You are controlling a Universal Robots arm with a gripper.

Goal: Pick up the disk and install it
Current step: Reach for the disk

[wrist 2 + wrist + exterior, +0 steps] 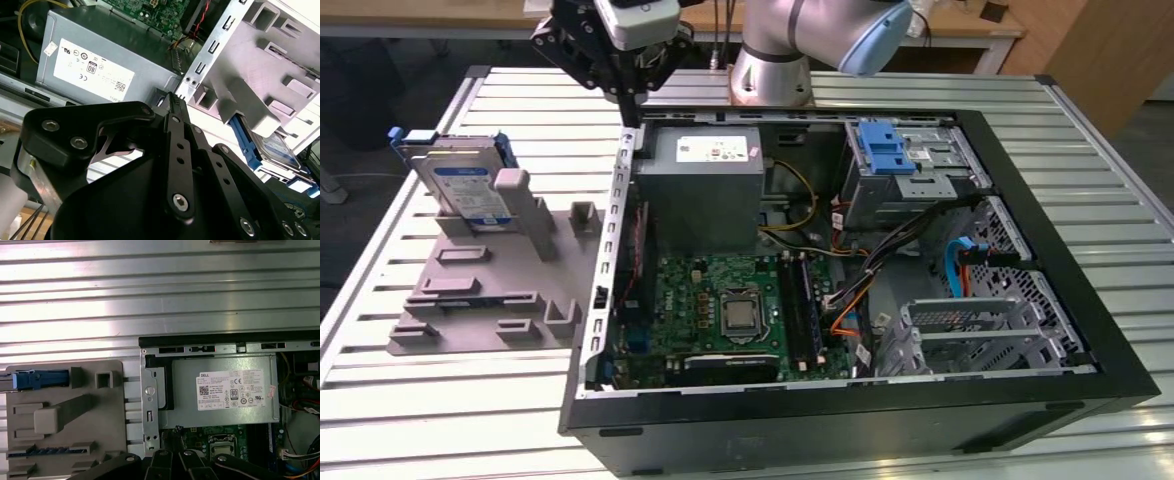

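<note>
The black gripper (635,105) is being held, fingers pressed together on nothing, above the far corner of the open black computer case (854,420) at the exterior view's left, near the grey metal power supply box (707,190). The flat silver disk (460,185) in its blue plastic carrier is being held upright by the grey plastic fixture (480,290), outside the case at the exterior view's left, well apart from the gripper

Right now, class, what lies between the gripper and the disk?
In the exterior view, bare ribbed table separates the gripper from the disk, which stands in its grey holder.
</note>
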